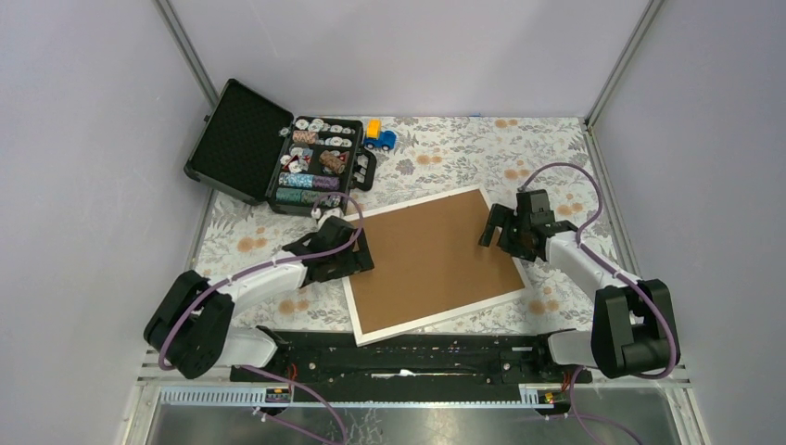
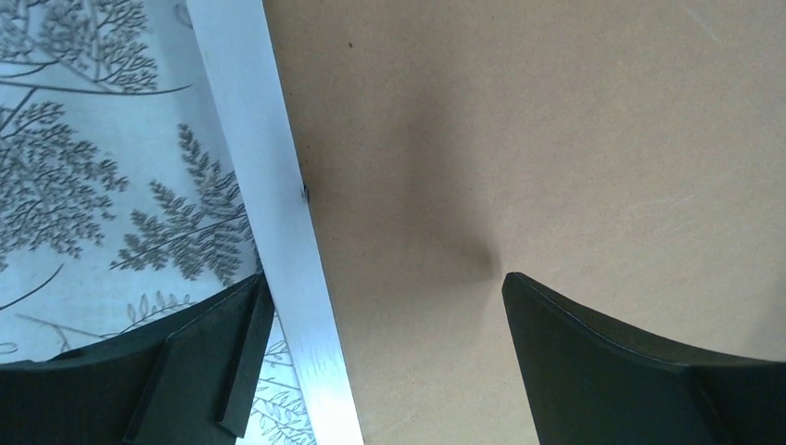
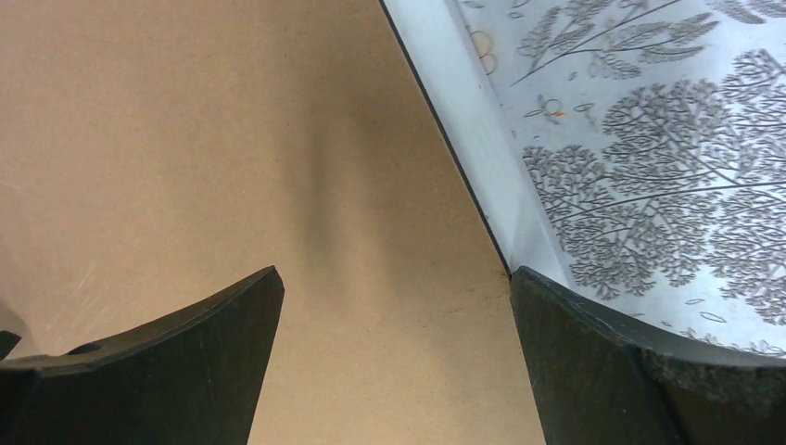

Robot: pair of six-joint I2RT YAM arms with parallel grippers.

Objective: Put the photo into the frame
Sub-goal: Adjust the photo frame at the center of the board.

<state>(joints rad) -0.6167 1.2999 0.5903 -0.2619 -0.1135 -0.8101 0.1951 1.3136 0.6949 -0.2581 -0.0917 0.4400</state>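
Note:
The frame (image 1: 428,264) lies flat mid-table, brown back up, with thin white moulding around it. My left gripper (image 1: 359,252) stands open over the frame's left edge. In the left wrist view its jaws (image 2: 385,278) straddle the white moulding (image 2: 269,185), one finger over the cloth and one over the brown back (image 2: 575,139). My right gripper (image 1: 496,236) is open at the frame's right edge. In the right wrist view it (image 3: 396,271) hangs over the brown back (image 3: 185,139), beside the white moulding (image 3: 463,111). Nothing is held. The photo is out of view.
An open black case (image 1: 236,139) with trays of poker chips (image 1: 315,167) sits at the back left, close to the frame's far left corner. A blue and yellow toy car (image 1: 378,137) stands just to the right of it. A floral cloth (image 1: 556,158) covers the table; walls enclose three sides.

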